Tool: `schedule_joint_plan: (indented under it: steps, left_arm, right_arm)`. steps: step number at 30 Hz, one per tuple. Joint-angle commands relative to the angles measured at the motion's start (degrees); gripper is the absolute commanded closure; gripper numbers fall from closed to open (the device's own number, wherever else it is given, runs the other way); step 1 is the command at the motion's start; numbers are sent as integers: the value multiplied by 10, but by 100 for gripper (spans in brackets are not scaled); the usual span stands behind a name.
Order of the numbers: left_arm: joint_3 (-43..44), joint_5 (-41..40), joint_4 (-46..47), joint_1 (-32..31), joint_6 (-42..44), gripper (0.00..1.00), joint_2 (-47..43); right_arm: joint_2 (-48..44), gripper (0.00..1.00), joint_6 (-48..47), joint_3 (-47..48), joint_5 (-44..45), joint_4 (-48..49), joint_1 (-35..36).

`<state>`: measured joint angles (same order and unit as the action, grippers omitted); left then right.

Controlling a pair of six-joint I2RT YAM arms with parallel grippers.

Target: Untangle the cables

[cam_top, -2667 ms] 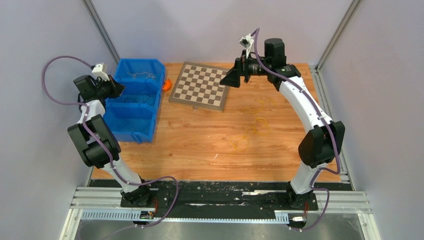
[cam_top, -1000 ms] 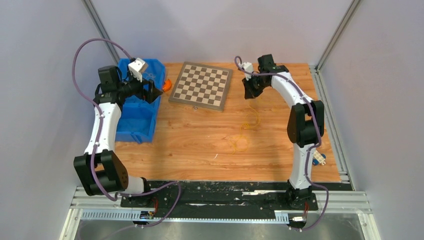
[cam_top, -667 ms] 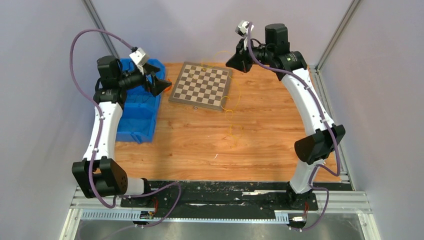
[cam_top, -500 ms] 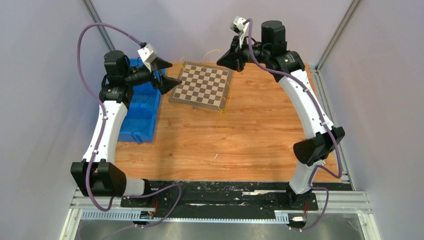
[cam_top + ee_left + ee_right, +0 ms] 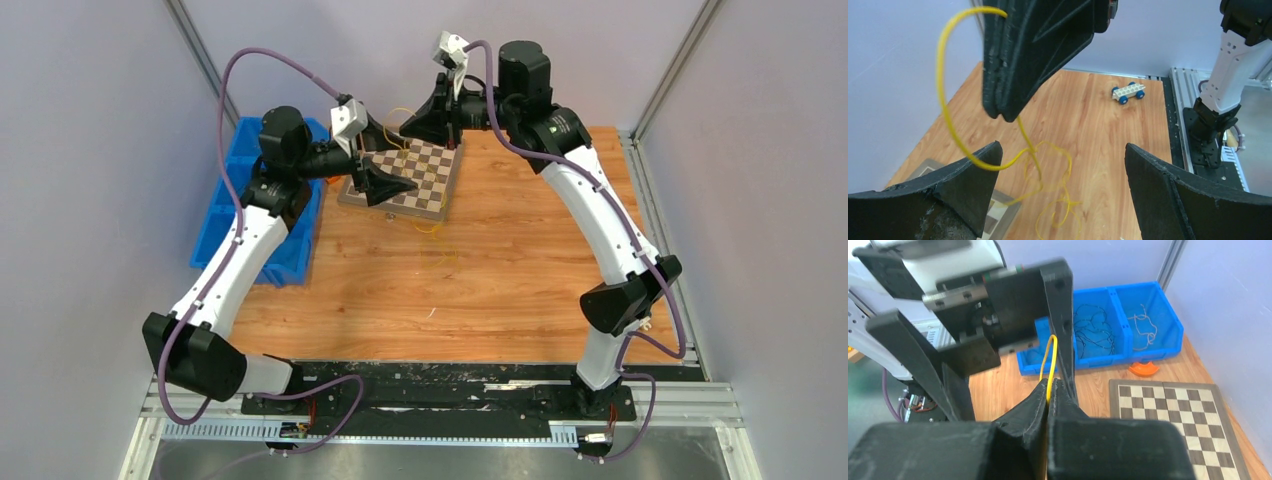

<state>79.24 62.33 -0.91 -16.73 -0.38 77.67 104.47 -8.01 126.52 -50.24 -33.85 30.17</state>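
Our right hand point(image 5: 1049, 387) pinches thin, limp yellow wire cables point(image 5: 940, 65) above the grainy wooden worktop point(image 5: 500, 280). Our left hand point(image 5: 1060, 149) gapes wide, gripping nothing.

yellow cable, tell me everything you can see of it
The yellow cable is a very thin, flexible wire, plastic-looking. The shut right gripper pinches it and holds it in the air. From the pinch one big loop arcs out to the side; below, it hangs in smaller tangled loops toward the wooden table beside the chessboard. The open left gripper straddles the hanging part; whether it touches the cable is unclear.
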Motion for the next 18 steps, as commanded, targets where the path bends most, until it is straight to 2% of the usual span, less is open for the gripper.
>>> schedule_joint_plan:
  steps: [1,4,5,6,7,8,9,10,11,12,14,15,16,18]
  left_arm:
    - [-31,-26,86,-23,-66,2,-5]
    - [-38,-53,133,-27,-127,10,11]
    - [-37,-57,146,-27,-154,20,19]
    - [-36,-63,153,-26,-165,35,22]
    - [-36,-69,167,-26,-184,43,25]
    - [-43,-73,175,-26,-199,56,22]
    - [-47,-83,195,-26,-206,63,18]
    - [-60,-88,205,-26,-214,77,11]
    - [-66,-102,219,-26,-217,84,7]
    - [-75,-108,226,-26,-220,95,-2]
    - [-84,-126,238,-21,-232,100,-11]
    - [-84,-135,242,-13,-241,100,-12]
    - [-81,-138,251,-9,-264,100,-11]
    - [-59,-143,255,8,-297,100,-4]
  right_arm:
    - [-13,100,57,24,-8,82,3]
    - [-12,100,95,25,-16,116,7]
    - [-13,100,103,27,-17,124,8]
    - [-13,100,108,26,-17,128,9]
    - [-12,100,110,26,-15,131,9]
    - [-13,100,111,24,-12,132,8]
    - [-13,100,111,23,-7,133,7]
    - [-14,100,111,20,-4,133,7]
    - [-15,100,112,19,-1,134,6]
    - [-15,100,113,17,1,135,6]
    - [-18,100,117,11,7,136,3]
    - [-20,94,121,4,11,136,-1]
    - [-22,83,126,-5,12,135,-7]
    - [-26,48,146,-24,13,138,-26]
